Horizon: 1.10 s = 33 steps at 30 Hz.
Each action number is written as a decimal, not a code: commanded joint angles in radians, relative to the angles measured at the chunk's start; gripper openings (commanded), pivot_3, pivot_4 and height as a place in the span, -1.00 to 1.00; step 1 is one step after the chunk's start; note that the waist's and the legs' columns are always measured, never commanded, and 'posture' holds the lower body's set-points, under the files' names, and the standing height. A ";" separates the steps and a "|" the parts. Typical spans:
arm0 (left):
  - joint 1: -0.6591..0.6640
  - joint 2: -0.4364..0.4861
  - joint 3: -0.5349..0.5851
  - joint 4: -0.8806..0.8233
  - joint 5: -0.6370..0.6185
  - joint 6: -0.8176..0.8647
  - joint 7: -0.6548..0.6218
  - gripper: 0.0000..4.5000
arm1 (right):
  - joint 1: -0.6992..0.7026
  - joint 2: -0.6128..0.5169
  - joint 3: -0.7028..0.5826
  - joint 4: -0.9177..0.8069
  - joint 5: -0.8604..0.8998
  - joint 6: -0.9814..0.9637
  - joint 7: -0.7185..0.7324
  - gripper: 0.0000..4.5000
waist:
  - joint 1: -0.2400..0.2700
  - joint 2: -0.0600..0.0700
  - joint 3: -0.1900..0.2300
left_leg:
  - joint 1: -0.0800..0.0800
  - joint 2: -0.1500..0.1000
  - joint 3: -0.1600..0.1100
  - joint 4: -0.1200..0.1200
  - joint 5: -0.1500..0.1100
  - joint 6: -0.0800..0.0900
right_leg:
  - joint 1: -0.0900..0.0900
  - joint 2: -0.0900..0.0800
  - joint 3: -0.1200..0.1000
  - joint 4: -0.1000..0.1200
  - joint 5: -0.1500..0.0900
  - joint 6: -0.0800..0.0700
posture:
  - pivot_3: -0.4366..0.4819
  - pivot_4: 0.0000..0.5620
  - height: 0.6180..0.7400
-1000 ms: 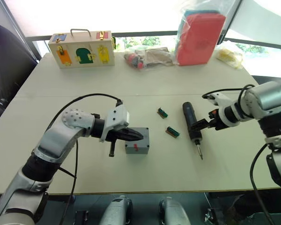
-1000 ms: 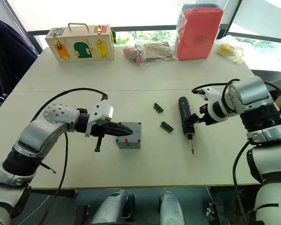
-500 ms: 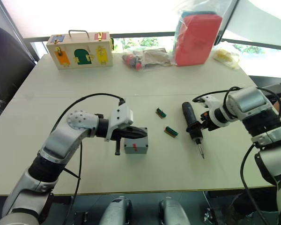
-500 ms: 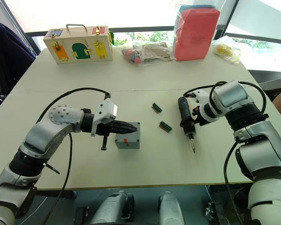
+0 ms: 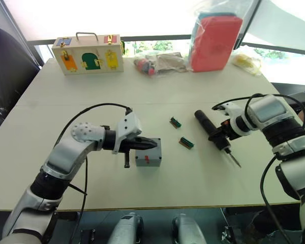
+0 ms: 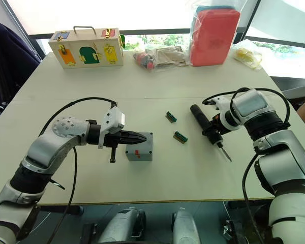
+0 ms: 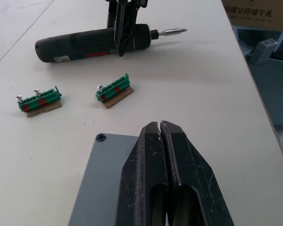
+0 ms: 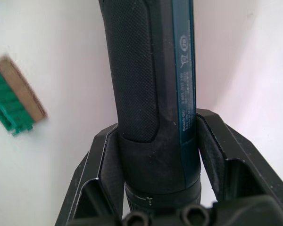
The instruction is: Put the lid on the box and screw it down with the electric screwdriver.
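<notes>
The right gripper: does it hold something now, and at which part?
Yes. The right gripper holds the electric screwdriver, its jaws closed around the black body near the bit end. The left gripper, shut, holds nothing.

The electric screwdriver (image 7: 94, 39) is black with a red stripe and a silver bit. Just beside it lie two screw strips (image 7: 114, 89), green on brown backing. Past them, the lid (image 7: 100, 183) is plain grey, with a small red mark on the box (image 5: 148, 160).
</notes>
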 commanded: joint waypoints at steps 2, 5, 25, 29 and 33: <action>-0.063 0.018 0.085 0.095 -0.063 0.025 -0.048 -1.00 | -0.081 0.066 -0.490 -0.222 0.144 0.025 -0.127 -0.18 | -0.001 0.003 0.002 | -0.004 0.000 0.000 -0.001 0.004 -0.006 | -0.006 0.000 0.000 0.001 0.000 0.000 | -0.05 -0.47 1.00; -0.088 0.025 0.088 0.142 -0.079 0.042 -0.088 -1.00 | -0.015 0.257 -0.905 -0.520 0.348 0.036 -0.223 -0.18 | -0.012 0.004 0.003 | -0.013 0.002 0.001 -0.002 0.006 -0.009 | -0.017 0.002 0.001 0.003 0.000 0.000 | -0.05 -0.47 1.00; -0.091 0.059 0.021 0.153 -0.015 0.086 -0.134 -1.00 | 0.574 0.746 -0.561 -1.129 0.305 -0.625 -0.466 -0.18 | -0.008 0.002 0.002 | -0.012 -0.001 -0.002 0.001 0.007 -0.009 | -0.018 0.002 0.003 0.016 0.000 0.000 | -0.05 -0.47 1.00; -0.072 0.063 -0.012 0.155 0.035 0.050 -0.114 -1.00 | 0.595 0.751 -0.491 -1.067 0.259 -0.726 -0.453 -0.18 | -0.007 0.002 0.002 | -0.012 -0.001 -0.002 0.001 0.007 -0.010 | -0.018 0.002 0.003 0.016 0.000 0.000 | -0.05 -0.47 1.00; -0.044 0.045 -0.031 0.149 0.071 0.031 -0.078 -1.00 | 0.611 0.735 -0.440 -1.007 0.214 -0.811 -0.432 -0.18 | -0.002 0.002 0.002 | -0.012 -0.001 -0.002 0.001 0.007 -0.010 | -0.017 0.002 0.003 0.015 0.000 0.000 | -0.05 -0.47 1.00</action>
